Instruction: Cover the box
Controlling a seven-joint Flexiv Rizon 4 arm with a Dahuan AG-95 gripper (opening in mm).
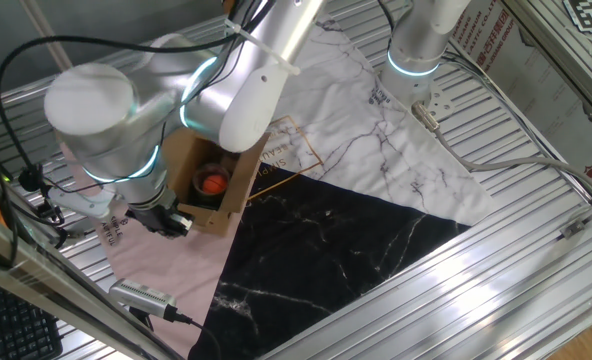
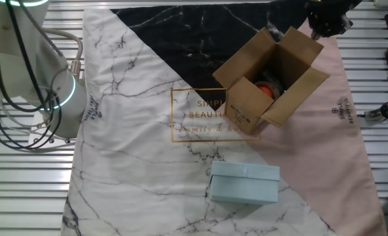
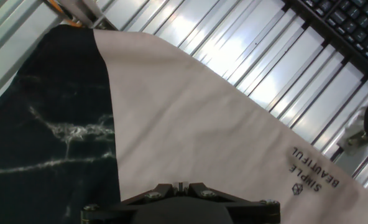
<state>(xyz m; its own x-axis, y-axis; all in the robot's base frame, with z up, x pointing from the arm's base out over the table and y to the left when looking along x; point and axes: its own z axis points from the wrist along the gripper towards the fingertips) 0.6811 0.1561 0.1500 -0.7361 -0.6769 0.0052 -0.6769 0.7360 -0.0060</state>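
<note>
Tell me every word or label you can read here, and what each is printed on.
"SIMPLE BEAUTIFUL": on the pink part of the cloth, with a small logo.
"SIMPL… BEAUTI…": in the gold frame at the cloth's middle, partly hidden by the box; the script line below is unreadable.
Dark print on the box's side: too small.

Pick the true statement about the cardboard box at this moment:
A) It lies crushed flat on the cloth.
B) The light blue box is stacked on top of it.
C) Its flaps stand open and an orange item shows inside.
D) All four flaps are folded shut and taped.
C: in the other fixed view the box has its flaps spread open, and an orange item is visible inside it.
</note>
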